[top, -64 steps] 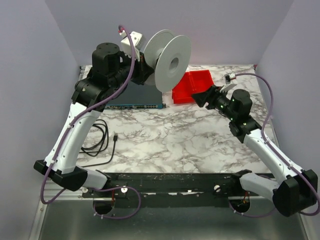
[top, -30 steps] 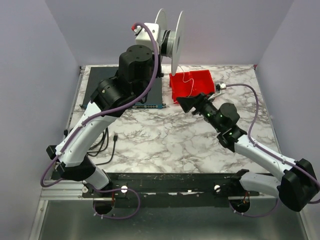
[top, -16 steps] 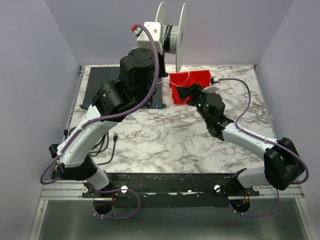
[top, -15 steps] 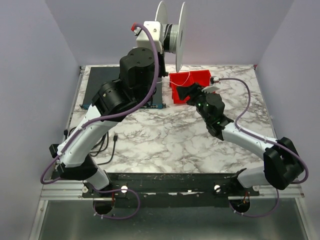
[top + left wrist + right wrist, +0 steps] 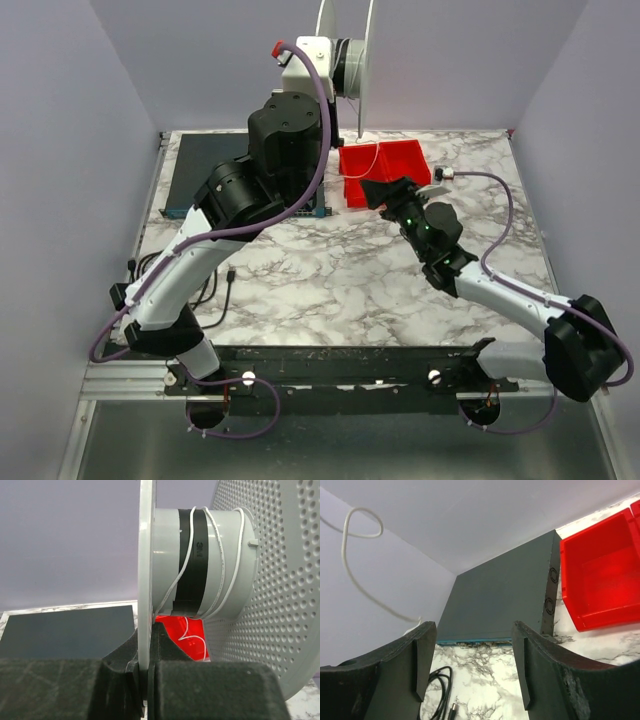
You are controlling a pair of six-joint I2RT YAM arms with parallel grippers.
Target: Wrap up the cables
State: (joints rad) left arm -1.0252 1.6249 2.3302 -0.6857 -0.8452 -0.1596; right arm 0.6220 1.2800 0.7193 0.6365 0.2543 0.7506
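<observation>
White arms (image 5: 175,265), black joints (image 5: 290,125), purple hoses (image 5: 322,100), black right gripper (image 5: 472,630).

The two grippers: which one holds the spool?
The left gripper, shut on the flange of the grey spool. The right gripper stands open, gripping nothing.

I have open marble table (image 5: 330,290) mid and front. Behind, the red bin (image 5: 410,165), grey box (image 5: 200,170) and a cable (image 5: 373,160) hanging from the raised spool (image 5: 366,70) stand just ahead of my right gripper (image 5: 372,192).

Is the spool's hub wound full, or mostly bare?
Mostly bare. The left wrist view shows only about three turns of white cable around the grey spool hub, with black tape and plain plastic visible between them.
</observation>
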